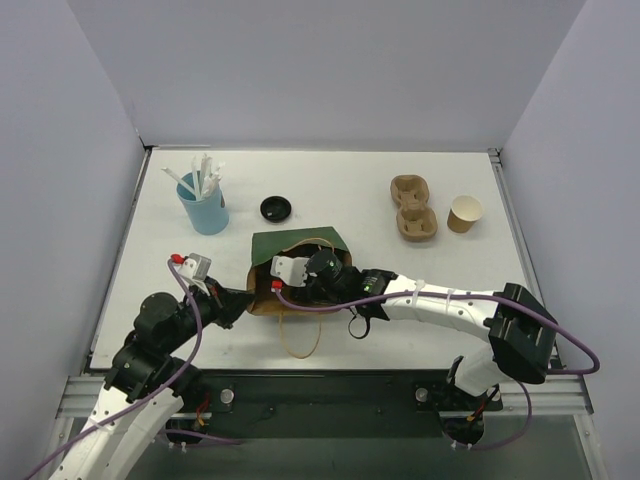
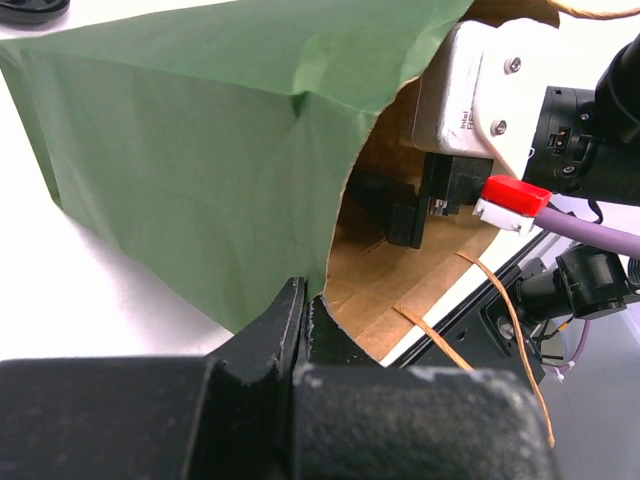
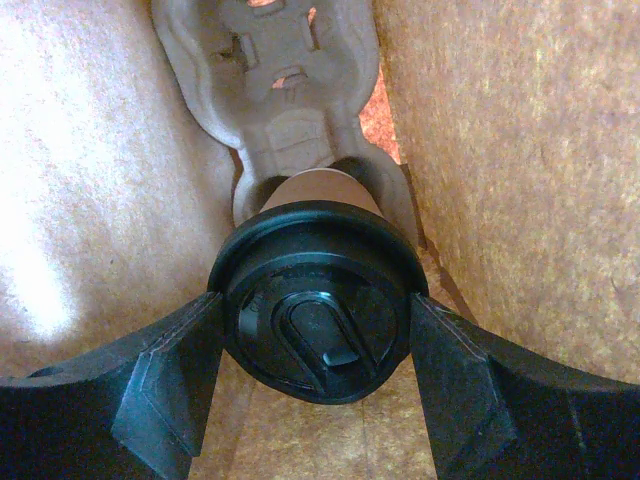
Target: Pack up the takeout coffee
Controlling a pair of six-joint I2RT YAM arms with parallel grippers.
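A green paper bag (image 1: 300, 243) with a brown inside lies on its side, mouth toward the arms. My left gripper (image 2: 303, 300) is shut on the bag's (image 2: 200, 150) mouth edge at the left. My right gripper (image 3: 315, 335) reaches deep into the bag, so the top view hides its fingers. Between its pads sits the takeout coffee (image 3: 315, 300), a tan cup with a black lid, both fingers touching the lid's sides. The cup's base rests in a pocket of a brown pulp carrier (image 3: 280, 100) inside the bag.
A blue cup of white straws (image 1: 203, 205) stands at the back left, with a loose black lid (image 1: 275, 208) beside it. Another pulp carrier (image 1: 413, 210) and an open paper cup (image 1: 464, 213) sit at the back right. The bag's handle loop (image 1: 300, 340) lies near the front edge.
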